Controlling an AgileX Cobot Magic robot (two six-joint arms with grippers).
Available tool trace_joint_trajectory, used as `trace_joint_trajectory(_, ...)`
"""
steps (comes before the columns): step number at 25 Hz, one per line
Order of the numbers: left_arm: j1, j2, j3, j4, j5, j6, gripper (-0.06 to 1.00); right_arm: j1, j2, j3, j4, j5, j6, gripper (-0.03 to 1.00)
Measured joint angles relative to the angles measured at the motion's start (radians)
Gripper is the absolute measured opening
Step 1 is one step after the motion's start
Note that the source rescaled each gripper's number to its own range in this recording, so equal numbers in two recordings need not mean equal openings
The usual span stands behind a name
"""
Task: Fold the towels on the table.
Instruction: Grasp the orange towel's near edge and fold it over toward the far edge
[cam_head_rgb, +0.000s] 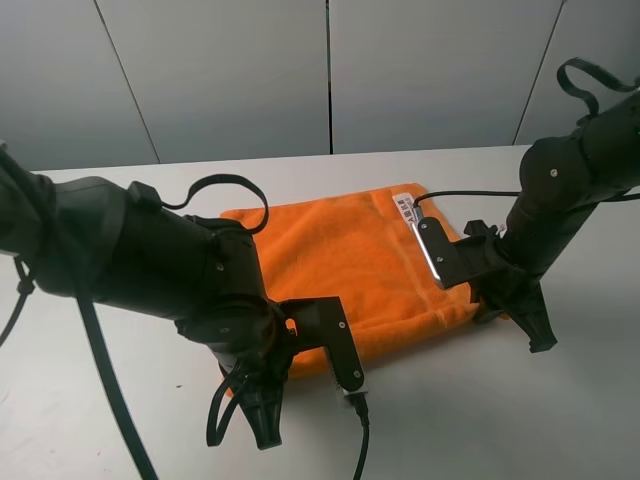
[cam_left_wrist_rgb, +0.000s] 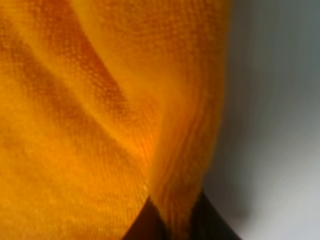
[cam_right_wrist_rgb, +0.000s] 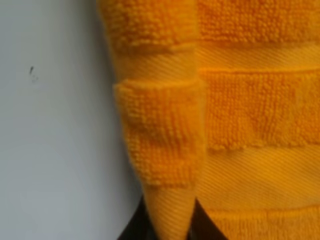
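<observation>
The orange towel (cam_head_rgb: 340, 260) lies flat on the white table (cam_head_rgb: 480, 420), with its white label (cam_head_rgb: 404, 204) at the far right corner. My left gripper (cam_head_rgb: 250, 392) is at the towel's near left corner. In the left wrist view the gripper (cam_left_wrist_rgb: 172, 220) is shut on a raised fold of the towel (cam_left_wrist_rgb: 100, 125) at its edge. My right gripper (cam_head_rgb: 500, 305) is at the near right corner. The right wrist view shows the gripper (cam_right_wrist_rgb: 170, 220) shut on a pinched-up corner of the towel (cam_right_wrist_rgb: 250, 125), beside its woven band (cam_right_wrist_rgb: 250, 170).
A black cable (cam_head_rgb: 470, 193) runs over the table from my left gripper's camera. Grey wall panels (cam_head_rgb: 330, 70) stand behind the table's far edge. Bare white tabletop surrounds the towel on all sides.
</observation>
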Motion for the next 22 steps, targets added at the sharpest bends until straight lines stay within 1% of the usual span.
trace_joint_trajectory(4,0.0,-0.085,0.0,0.009,0.036,0.096,0.0,0.0,-0.069,0.002,-0.002,0.047,0.018,0.0)
trace_joint_trajectory(7,0.005,-0.142,0.0,0.04,0.055,0.129,0.0,0.0,-0.116,0.0,-0.002,0.076,0.04,0.0)
trace_joint_trajectory(10,0.031,-0.173,0.0,0.087,0.072,0.136,0.0,0.0,-0.15,-0.033,-0.002,0.131,0.072,0.0)
trace_joint_trajectory(12,0.06,-0.18,0.0,0.117,0.076,0.138,0.0,0.0,-0.16,-0.069,0.002,0.167,0.117,0.0)
trace_joint_trajectory(15,0.109,-0.194,0.0,0.137,0.065,0.136,0.0,0.002,-0.161,-0.124,0.004,0.209,0.208,0.0)
trace_joint_trajectory(18,0.155,-0.209,0.0,0.16,0.051,0.134,0.0,0.006,-0.161,-0.172,0.004,0.219,0.29,0.0)
trace_joint_trajectory(20,0.182,-0.211,-0.006,0.179,0.036,0.134,0.0,0.006,-0.162,-0.192,0.004,0.219,0.306,0.0)
trace_joint_trajectory(22,0.202,-0.211,-0.009,0.218,0.017,0.118,0.0,0.006,-0.162,-0.201,0.001,0.207,0.313,0.0)
